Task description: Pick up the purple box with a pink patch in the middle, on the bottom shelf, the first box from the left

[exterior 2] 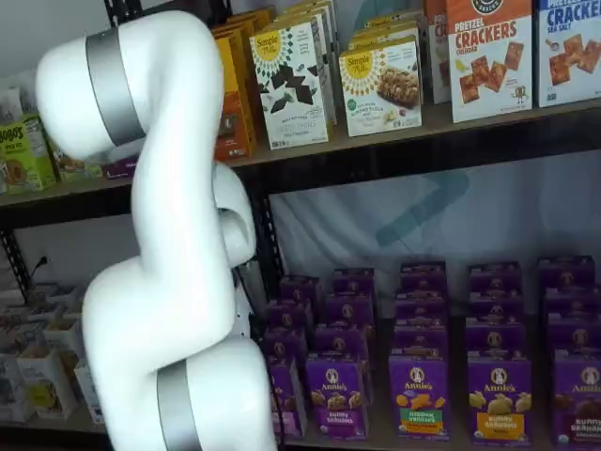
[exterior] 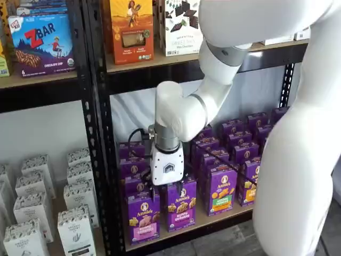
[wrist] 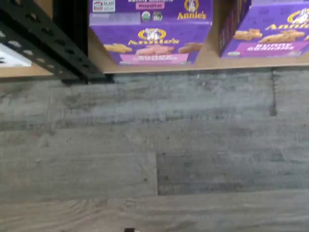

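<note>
The purple box (exterior: pixel 143 217) stands upright at the left end of the bottom shelf (exterior: pixel 209 221), at the front of its row, with a rabbit logo and a pink panel low on its face. In the wrist view the same purple box (wrist: pixel 152 44) shows at the tan shelf edge (wrist: pixel 207 62). My gripper (exterior: pixel 167 194) hangs just above and in front of the front row, between this box and its right neighbour. Its black fingers are apart, with nothing between them. In the other shelf view the white arm hides the gripper.
Rows of other purple Annie's cartons (exterior: pixel 221 188) fill the shelf to the right. A black rack post (exterior: pixel 101 176) stands just left of the box, with white cartons (exterior: pixel 74 226) beyond it. Grey plank floor (wrist: pixel 154 154) lies in front of the shelf.
</note>
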`<state>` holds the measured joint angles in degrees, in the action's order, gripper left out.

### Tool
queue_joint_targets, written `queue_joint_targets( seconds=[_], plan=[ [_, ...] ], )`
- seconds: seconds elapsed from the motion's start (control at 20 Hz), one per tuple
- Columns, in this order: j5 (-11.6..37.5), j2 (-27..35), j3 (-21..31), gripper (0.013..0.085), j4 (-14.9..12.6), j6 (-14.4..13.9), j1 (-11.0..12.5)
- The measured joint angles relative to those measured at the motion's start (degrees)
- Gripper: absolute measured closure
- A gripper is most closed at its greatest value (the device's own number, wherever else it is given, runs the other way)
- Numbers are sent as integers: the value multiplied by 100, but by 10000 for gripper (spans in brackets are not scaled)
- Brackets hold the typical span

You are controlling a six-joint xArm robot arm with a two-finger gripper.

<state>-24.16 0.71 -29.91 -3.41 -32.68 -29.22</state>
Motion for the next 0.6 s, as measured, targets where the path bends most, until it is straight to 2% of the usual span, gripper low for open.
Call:
queue_joint_targets(
  seconds=[0.1,0.2,0.4,0.6],
  plan=[
    [60,151,-84,130,-239,-189,29],
    [67,365,-219,130,-332,-249,56],
    [132,751,-440,130,-233,-125,92],
    [233,1120,-635,130,-2,184,192]
  ],
)
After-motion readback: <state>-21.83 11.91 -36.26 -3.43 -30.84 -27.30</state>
